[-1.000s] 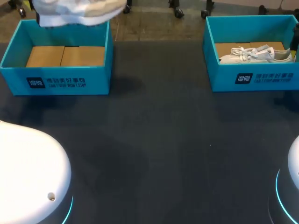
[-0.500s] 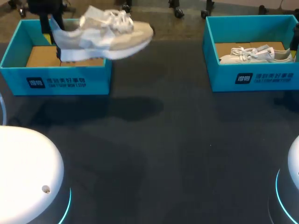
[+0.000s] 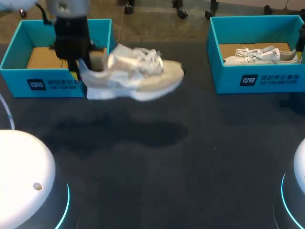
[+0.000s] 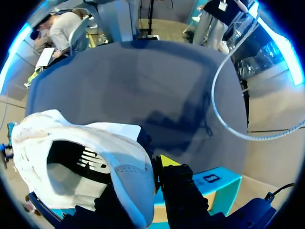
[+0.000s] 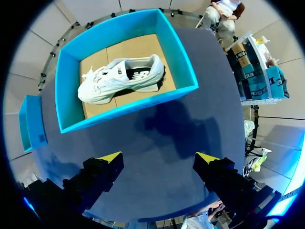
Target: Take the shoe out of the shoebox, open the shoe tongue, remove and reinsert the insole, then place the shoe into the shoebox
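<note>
Over the last second the left arm (image 3: 71, 33) had carried the shoe (image 3: 133, 74) out from above the left shoebox (image 3: 57, 83), lower and toward the middle of the desk (image 3: 190, 157).

The dark desk carried two blue boxes along its far edge, well apart. The left shoebox stood open with its brown cardboard floor showing. The right shoebox (image 3: 257, 78) was also open, and a second shoe (image 3: 259, 56), white and laced, lay inside it.

The left arm came down in front of the left shoebox. The shoe hung in the air off its end, clear of the desk, with its heel just beside the box's front right corner and its toe pointing toward the right shoebox. A soft shadow lay on the desk beneath it.

In the left wrist view the left jaws pinched the shoe (image 4: 95, 157) at the heel collar. One yellow fingertip (image 4: 167, 161) pressed against the outside, while the other was hidden, probably inside the opening.

In the right wrist view the right jaws were spread wide over the desk, with the right shoebox (image 5: 124, 71) and the second shoe (image 5: 119, 76) ahead of them.
</note>
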`<state>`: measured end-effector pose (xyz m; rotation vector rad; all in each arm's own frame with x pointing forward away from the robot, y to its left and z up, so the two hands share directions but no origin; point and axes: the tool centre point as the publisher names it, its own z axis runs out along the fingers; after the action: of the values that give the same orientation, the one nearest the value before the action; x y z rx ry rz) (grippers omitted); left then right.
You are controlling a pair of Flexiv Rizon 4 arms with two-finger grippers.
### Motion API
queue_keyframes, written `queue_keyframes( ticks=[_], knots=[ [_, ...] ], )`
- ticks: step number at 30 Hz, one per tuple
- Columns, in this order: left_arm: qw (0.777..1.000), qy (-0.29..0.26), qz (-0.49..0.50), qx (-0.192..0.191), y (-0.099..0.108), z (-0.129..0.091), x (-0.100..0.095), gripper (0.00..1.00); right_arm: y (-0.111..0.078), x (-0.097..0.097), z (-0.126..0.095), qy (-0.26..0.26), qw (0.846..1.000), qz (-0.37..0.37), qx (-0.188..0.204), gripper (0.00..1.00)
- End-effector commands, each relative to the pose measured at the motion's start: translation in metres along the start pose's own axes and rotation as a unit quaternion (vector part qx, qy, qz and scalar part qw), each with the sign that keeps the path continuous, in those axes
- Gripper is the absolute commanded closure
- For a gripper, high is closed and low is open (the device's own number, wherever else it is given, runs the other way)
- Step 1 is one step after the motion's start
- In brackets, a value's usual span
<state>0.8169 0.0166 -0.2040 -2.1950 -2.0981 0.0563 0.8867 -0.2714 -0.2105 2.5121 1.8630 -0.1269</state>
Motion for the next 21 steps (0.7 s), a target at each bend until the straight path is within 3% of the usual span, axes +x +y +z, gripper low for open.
queue_keyframes(
  ticks=[1, 8, 21],
  knots=[
    [0.986, 0.000, 0.017, -0.168, -0.011, 0.029, -0.019, 1.00, 0.000, 0.000, 0.000, -0.001, 1.000, 0.000, 0.000, 0.00],
    [0.988, 0.001, 0.060, -0.145, -0.032, 0.061, -0.047, 1.00, 0.000, 0.000, 0.000, -0.001, 1.000, 0.000, 0.000, 0.00],
    [0.988, 0.001, 0.060, -0.145, -0.032, 0.061, -0.047, 1.00, 0.000, 0.000, 0.000, -0.001, 1.000, 0.000, 0.000, 0.00]
  ],
)
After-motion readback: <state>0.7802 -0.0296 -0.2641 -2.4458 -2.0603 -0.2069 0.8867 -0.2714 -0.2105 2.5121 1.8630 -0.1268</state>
